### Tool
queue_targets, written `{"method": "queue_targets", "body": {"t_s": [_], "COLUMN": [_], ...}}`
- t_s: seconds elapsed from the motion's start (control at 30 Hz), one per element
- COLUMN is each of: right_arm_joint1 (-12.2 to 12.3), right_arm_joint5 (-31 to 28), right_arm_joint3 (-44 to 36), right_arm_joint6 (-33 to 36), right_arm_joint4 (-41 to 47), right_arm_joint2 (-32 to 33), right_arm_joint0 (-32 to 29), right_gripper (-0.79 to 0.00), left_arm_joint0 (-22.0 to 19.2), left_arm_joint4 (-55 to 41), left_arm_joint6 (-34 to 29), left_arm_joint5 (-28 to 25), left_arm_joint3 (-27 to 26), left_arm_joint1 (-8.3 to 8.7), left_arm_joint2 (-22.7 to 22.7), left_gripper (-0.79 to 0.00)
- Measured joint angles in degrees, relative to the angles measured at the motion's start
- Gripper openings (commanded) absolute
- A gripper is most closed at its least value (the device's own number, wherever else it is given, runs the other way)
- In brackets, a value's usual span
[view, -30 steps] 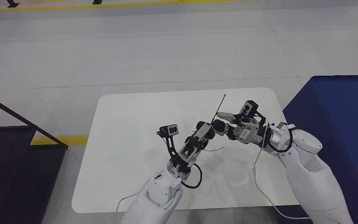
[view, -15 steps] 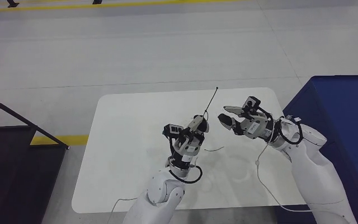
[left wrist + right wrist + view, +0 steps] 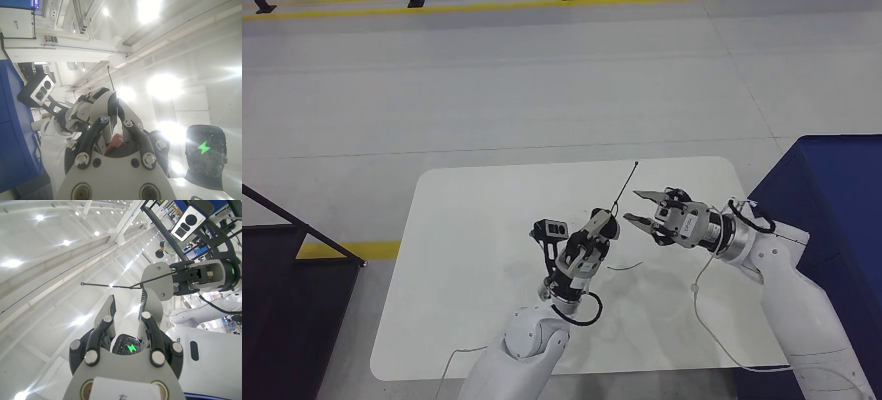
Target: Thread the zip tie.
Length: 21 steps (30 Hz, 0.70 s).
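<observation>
Right wrist view: your left gripper (image 3: 606, 220) pinches the zip tie (image 3: 105, 286), likely light, springy, slick; right gripper (image 3: 128, 292) spread; grasp near the free end.

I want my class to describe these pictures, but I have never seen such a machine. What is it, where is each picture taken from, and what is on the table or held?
It is a two-armed robot working at a white table. The top picture looks down from a camera above the arms. The other two come from a camera on each wrist, looking along that arm's own gripper; here both point up towards the ceiling. The left gripper is shut on a thin black zip tie, which sticks out beyond its fingers. The right gripper is open and close to the tie. A thin dark strand lies on the table; I cannot tell what it is.
</observation>
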Motion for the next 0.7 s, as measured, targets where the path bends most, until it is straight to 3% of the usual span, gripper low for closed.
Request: {"method": "queue_targets", "body": {"t_s": [0.43,0.7], "right_arm_joint1": [-0.7,-0.7], "right_arm_joint5": [9.2,9.4], "right_arm_joint3": [3.1,2.6], "right_arm_joint6": [-12.0,-16.5], "right_arm_joint4": [15.2,18.3], "right_arm_joint2": [-3.0,-3.4], "right_arm_joint0": [2.3,2.6], "right_gripper": [-0.499,-0.526], "left_arm_joint0": [0.1,0.1], "left_arm_joint4": [7.6,9.7], "left_arm_joint6": [1.1,1.5], "left_arm_joint5": [-4.8,-4.8], "left_arm_joint3": [1.6,2.1], "left_arm_joint1": [-0.04,-0.10], "left_arm_joint2": [-0.8,-0.6], "left_gripper": [-0.785,-0.785]}}
